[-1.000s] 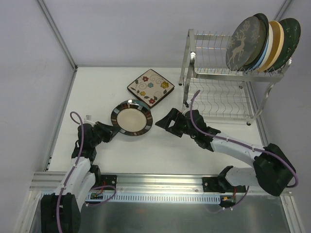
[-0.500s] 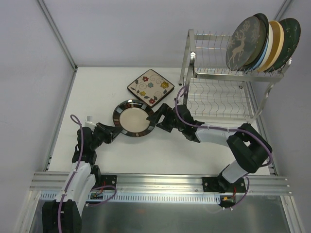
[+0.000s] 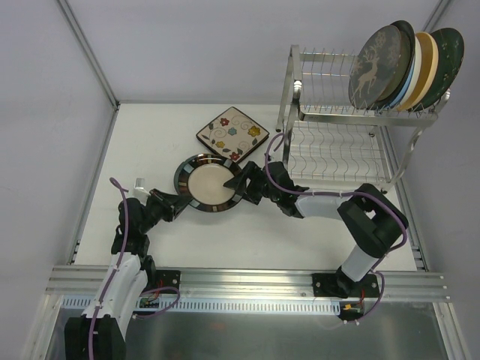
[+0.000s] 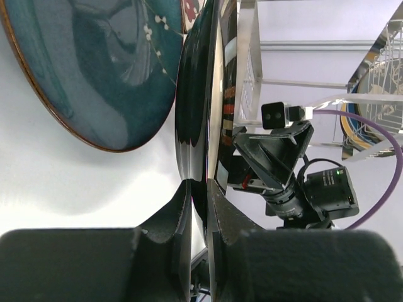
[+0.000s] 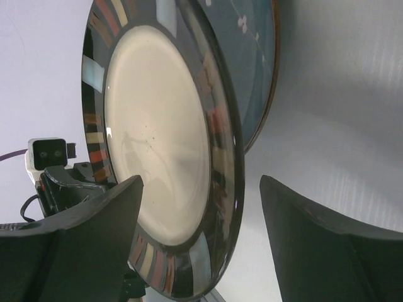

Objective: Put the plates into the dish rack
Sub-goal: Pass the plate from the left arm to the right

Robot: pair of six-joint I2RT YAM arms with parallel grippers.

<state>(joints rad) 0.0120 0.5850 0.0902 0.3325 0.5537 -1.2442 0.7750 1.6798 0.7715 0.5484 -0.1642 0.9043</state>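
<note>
Left gripper [image 3: 178,201] grips striped-rim plate [image 3: 208,182]; right gripper [image 3: 237,182] at opposite rim.

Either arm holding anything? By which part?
The left arm's fingers pinch the rim of the round cream plate with a dark striped rim. The right arm's fingers straddle the opposite rim, open, gripping nothing.

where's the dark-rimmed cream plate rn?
Top view: dark-rimmed plate is left of centre, on the arms' side of the square floral plate, left gripper pinching its left rim, right gripper open around its right rim.
</note>
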